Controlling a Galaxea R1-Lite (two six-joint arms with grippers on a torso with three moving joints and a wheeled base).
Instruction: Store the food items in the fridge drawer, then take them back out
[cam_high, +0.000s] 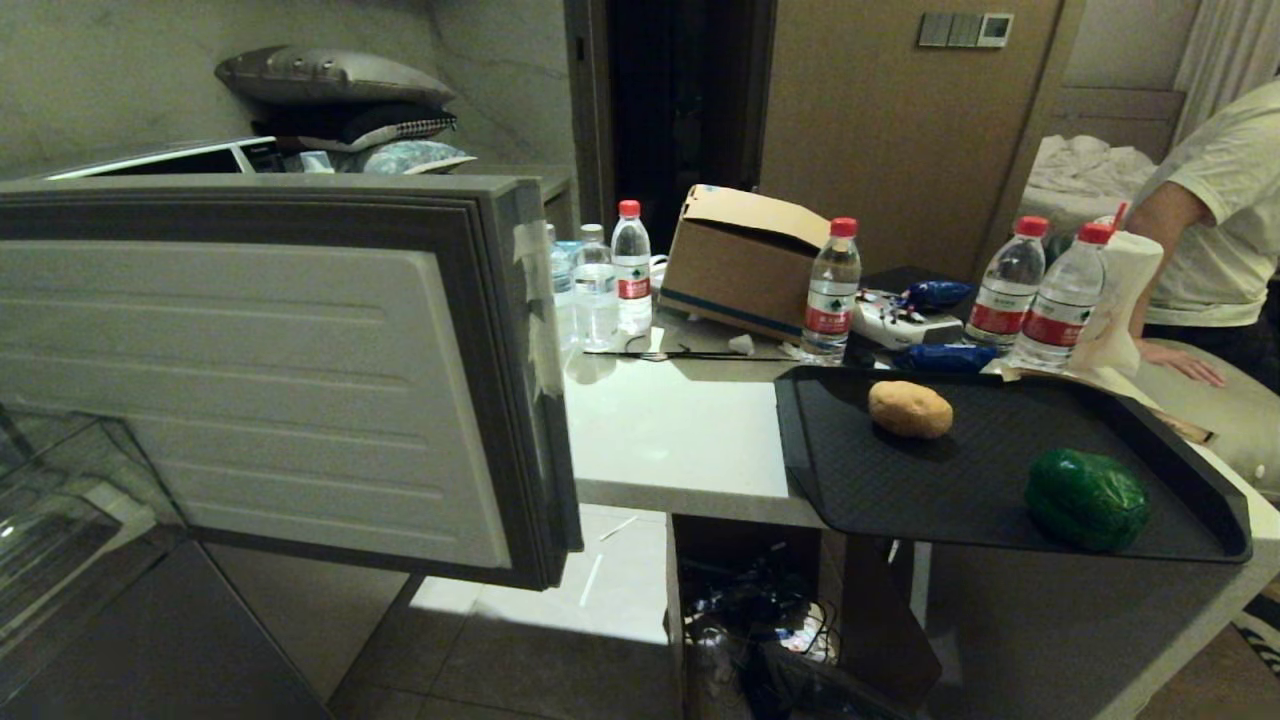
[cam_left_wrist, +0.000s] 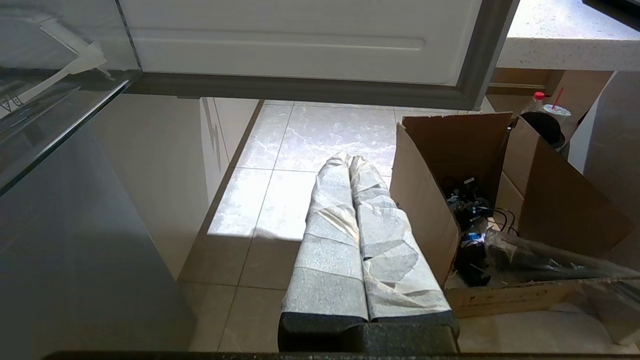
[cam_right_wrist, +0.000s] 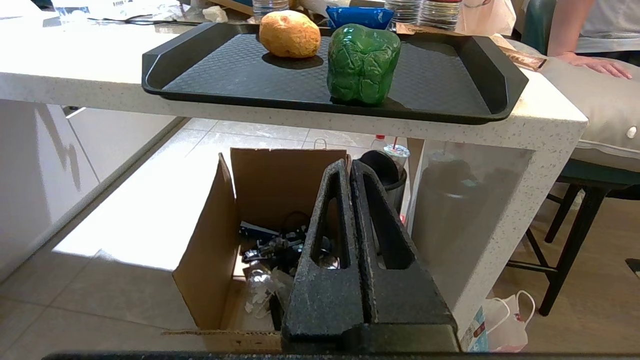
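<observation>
Both food items, potato and green pepper, are waiting on the tray above the right pincer; both pincers are sitting pressed closed and empty, the left pincer hanging below the open fridge drawer.

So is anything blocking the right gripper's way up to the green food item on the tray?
The right gripper hangs below the counter; the counter's edge and the black tray's rim lie between it and the green item.

Counted: one potato; one green pepper; one black tray; five red-capped water bottles; one open fridge drawer; two cardboard boxes.
</observation>
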